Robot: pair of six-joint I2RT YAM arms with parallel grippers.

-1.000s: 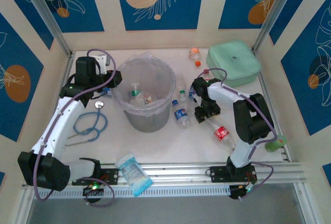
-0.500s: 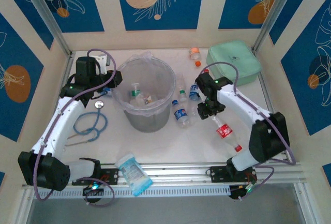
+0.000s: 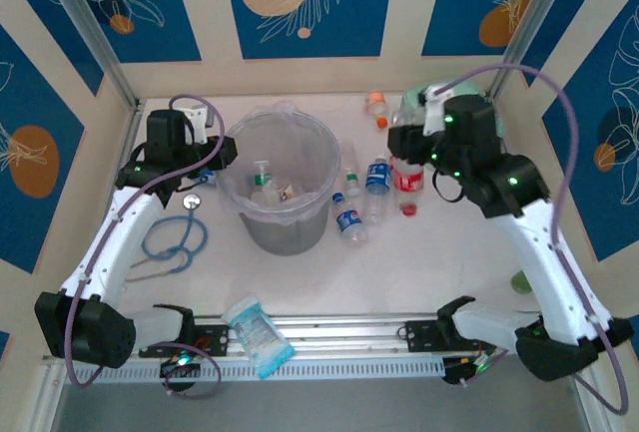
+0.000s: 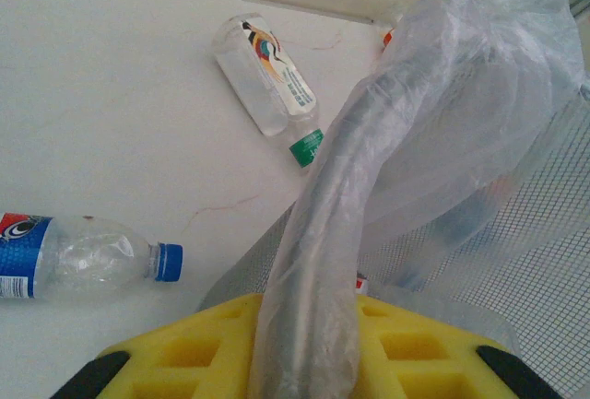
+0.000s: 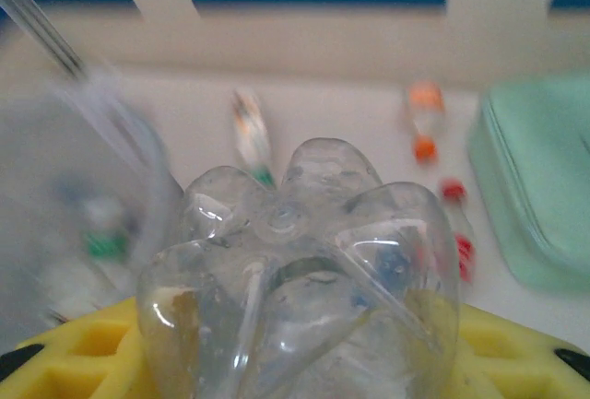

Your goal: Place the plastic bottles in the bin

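Observation:
The bin (image 3: 282, 193) stands at centre left, holding a couple of bottles (image 3: 263, 179). My left gripper (image 3: 218, 156) is shut on the bin's bag-lined rim (image 4: 318, 233), which runs between its yellow jaws. Raised to the right of the bin, my right gripper (image 3: 409, 148) is shut on a red-labelled bottle (image 3: 404, 181) that hangs cap down. The base of that bottle (image 5: 304, 261) sits between the right jaws. Blue-labelled bottles (image 3: 376, 176) (image 3: 348, 220) and a green-capped one (image 3: 351, 178) lie beside the bin. An orange-capped bottle (image 3: 376, 103) lies at the back.
A mint-green case (image 3: 454, 123) sits at the back right, just behind the right gripper. A blue stethoscope (image 3: 175, 237) lies left of the bin. A blue-and-white packet (image 3: 258, 332) rests on the front rail. A green object (image 3: 519, 280) sits at the right edge.
The right arm has lifted the red-labelled bottle off the table and swung it up and back, beside the bin. The left arm has not moved.

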